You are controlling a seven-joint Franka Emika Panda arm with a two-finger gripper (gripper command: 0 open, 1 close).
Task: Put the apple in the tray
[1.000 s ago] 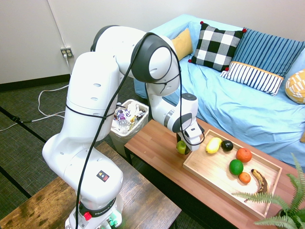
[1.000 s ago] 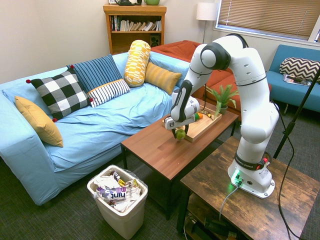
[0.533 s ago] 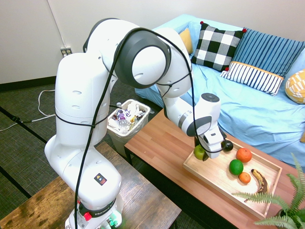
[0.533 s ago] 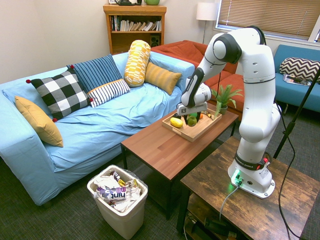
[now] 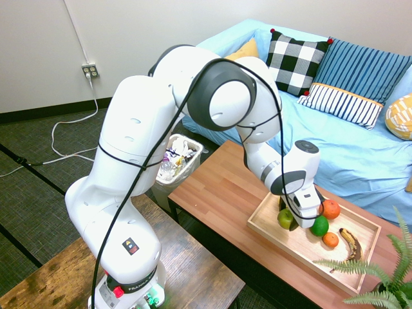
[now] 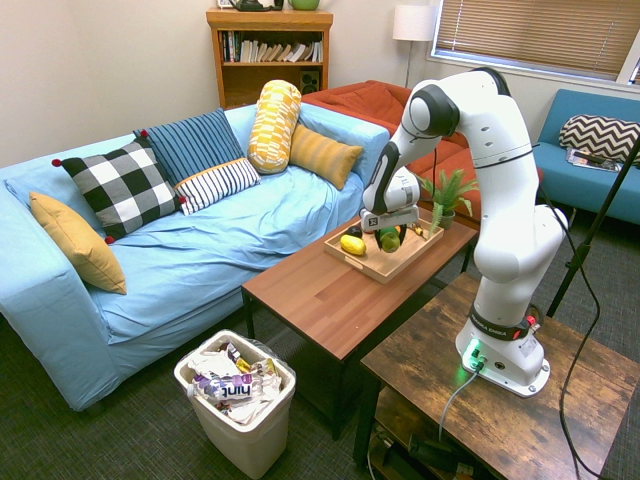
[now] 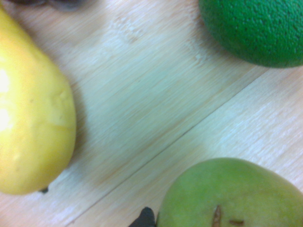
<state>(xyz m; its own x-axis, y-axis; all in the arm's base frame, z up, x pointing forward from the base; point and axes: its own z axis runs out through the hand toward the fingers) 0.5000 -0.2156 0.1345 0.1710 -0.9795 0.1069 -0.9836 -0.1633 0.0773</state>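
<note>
Carried farther over the tray since half a second ago, the small round yellow-green apple with a dimpled top (image 5: 285, 219) has moved toward 4 o'clock in the first exterior view, along with the white arm's two-finger gripper (image 5: 288, 215). The gripper is closed around the apple, its dark fingers (image 5: 294, 224) pressing on the fruit. In the first exterior view, the apple shows within the outline of the shallow rectangular light wooden tray (image 5: 270, 235), toward 10 o'clock from the tray's middle; it seems to hang just above the base, though the angle makes its height hard to judge. A darker, brighter green round lime (image 5: 319, 226) lies at 3 o'clock from the apple in that view. From the lime, a large red-orange round fruit (image 5: 330, 208) sits at 1 o'clock and a smaller orange one (image 5: 330, 240) between 4 and 5 o'clock. A brown-spotted yellow banana (image 5: 351, 245) lies near the smaller orange fruit, toward 3 o'clock from it. In the second exterior view, a smooth yellow oblong fruit (image 6: 352, 245) rests in the tray at 9 o'clock from the apple. The tray stands on the reddish-brown wooden table (image 5: 215, 183). Toward 10 o'clock from the tray in the first exterior view is a pale plastic bin (image 5: 162, 195) with litter inside, and toward 1 o'clock spreads the sofa with a light-blue cloth cover (image 5: 341, 151).
</note>
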